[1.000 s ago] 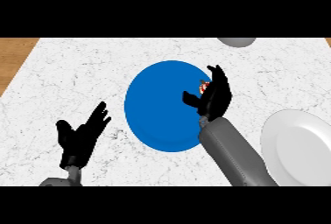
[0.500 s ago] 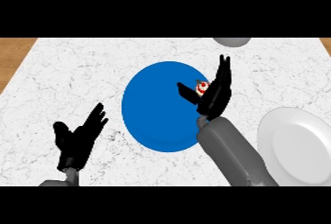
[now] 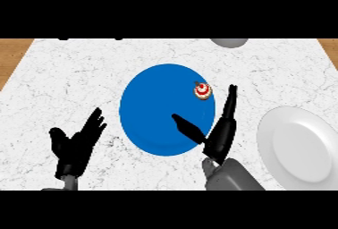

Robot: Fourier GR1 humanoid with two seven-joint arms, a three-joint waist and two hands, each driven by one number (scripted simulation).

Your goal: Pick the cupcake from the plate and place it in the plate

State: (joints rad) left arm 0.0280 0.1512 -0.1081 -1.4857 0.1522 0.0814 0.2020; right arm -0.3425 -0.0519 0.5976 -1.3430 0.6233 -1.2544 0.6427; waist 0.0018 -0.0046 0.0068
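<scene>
Two plates on marble worktop (image 3: 79,80): blue plate (image 3: 155,112) at centre, white plate (image 3: 297,145) near my right edge. My right hand (image 3: 218,134) over blue plate's right rim, fingers straight, thumb spread, holding nothing. My left hand (image 3: 76,145) resting open at lower left, off plate. Grey bowl (image 3: 230,42) at far edge. Cupcake (image 3: 203,90) on blue plate's upper right, just beyond my right fingertips.

Right hand (image 3: 218,134) open, fingers straight pointing up-view, thumb splayed left, grey forearm below. Left hand (image 3: 74,145) open, fingers up, resting lower left.
</scene>
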